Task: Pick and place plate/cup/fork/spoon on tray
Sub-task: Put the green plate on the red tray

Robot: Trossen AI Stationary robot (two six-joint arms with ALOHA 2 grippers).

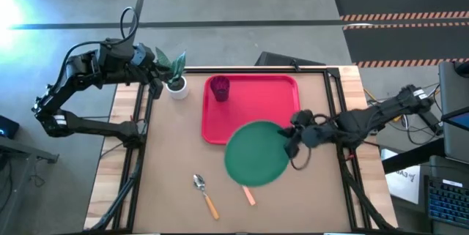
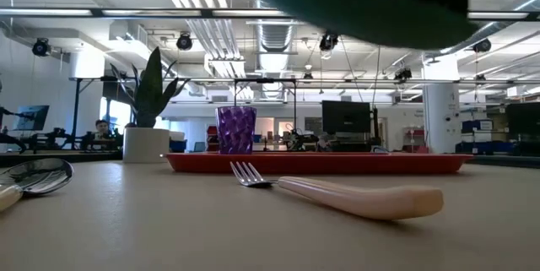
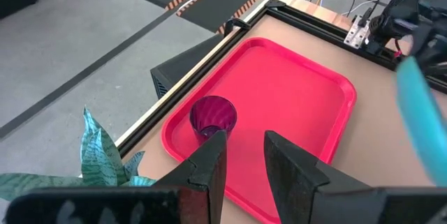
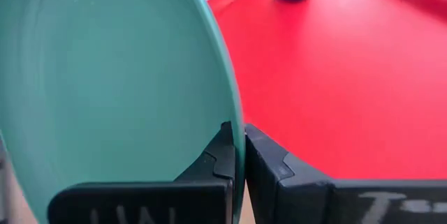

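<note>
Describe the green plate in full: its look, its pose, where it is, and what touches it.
The round teal-green plate is smooth and matte, plastic by the look, with a shallow raised rim. The right hand is shut on its rim, pinching the edge between both fingers. It is lifted off the brown tabletop, and it overlaps the near edge of the red rectangular plastic tray. The orange-handled fork lies on the table beneath it, partly hidden from above. Nothing else touches the plate.

The left gripper (image 3: 243, 155), fingers parted, hangs angled toward the purple cup (image 3: 213, 118) standing in a corner of the red tray (image 3: 293, 98), beside green plant leaves (image 3: 98, 158).
</note>
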